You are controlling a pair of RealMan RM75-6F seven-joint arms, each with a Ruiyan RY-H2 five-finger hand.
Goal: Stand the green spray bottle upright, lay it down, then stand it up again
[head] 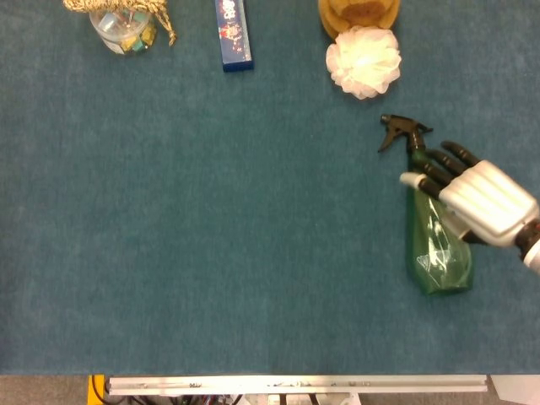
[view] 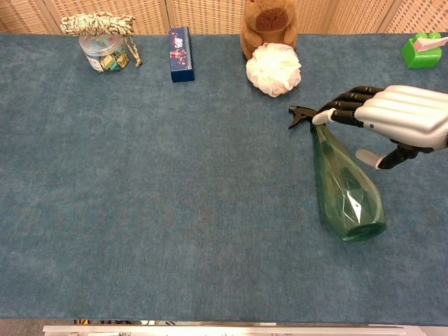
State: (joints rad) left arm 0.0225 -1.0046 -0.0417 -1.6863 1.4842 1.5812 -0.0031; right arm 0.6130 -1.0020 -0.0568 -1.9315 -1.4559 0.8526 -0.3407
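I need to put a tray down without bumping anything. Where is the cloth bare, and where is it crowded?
Bare: the whole stretch left of the bottle, below the jar and blue box, down to the near edge. Crowded: the far edge, with jar, box, plush toy and puff, and the right side, where the right hand hovers over the lying bottle.

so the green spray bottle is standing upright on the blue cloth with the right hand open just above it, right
Not upright. The green translucent plastic spray bottle lies on its side on the blue cloth, black nozzle pointing away, as the chest view shows. The right hand is open above it.
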